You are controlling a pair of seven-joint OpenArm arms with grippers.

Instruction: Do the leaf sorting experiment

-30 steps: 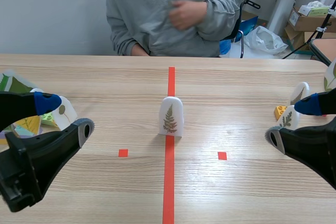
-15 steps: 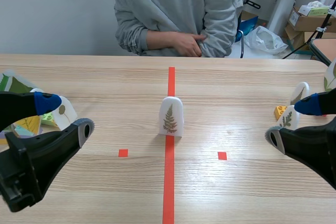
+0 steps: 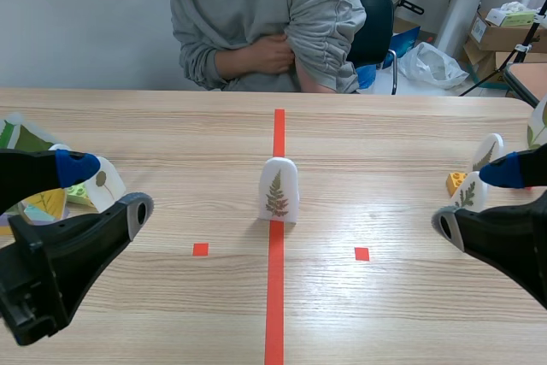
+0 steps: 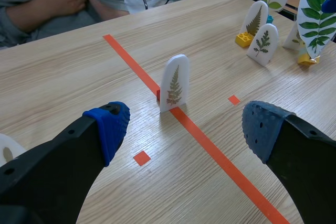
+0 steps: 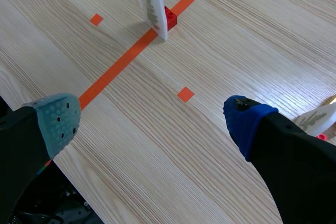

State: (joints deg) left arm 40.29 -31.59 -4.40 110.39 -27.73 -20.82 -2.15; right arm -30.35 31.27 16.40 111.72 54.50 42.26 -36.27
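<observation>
We note the fern card (image 3: pixel 279 190) upright on the surface (image 3: pixel 171 134), astride the centre tape line (image 3: pixel 274 297), its foot in a red brick (image 5: pixel 169 17). Left tool (image 4: pixel 186 129) is part open and right tool (image 5: pixel 151 121) gapes wide, both gripping nothing, well apart from the card.

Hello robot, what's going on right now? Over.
Left gripper part open, right gripper open, both empty. White arched fern-leaf card upright on centre tape line, untouched. Person opposite, hands off table.
</observation>
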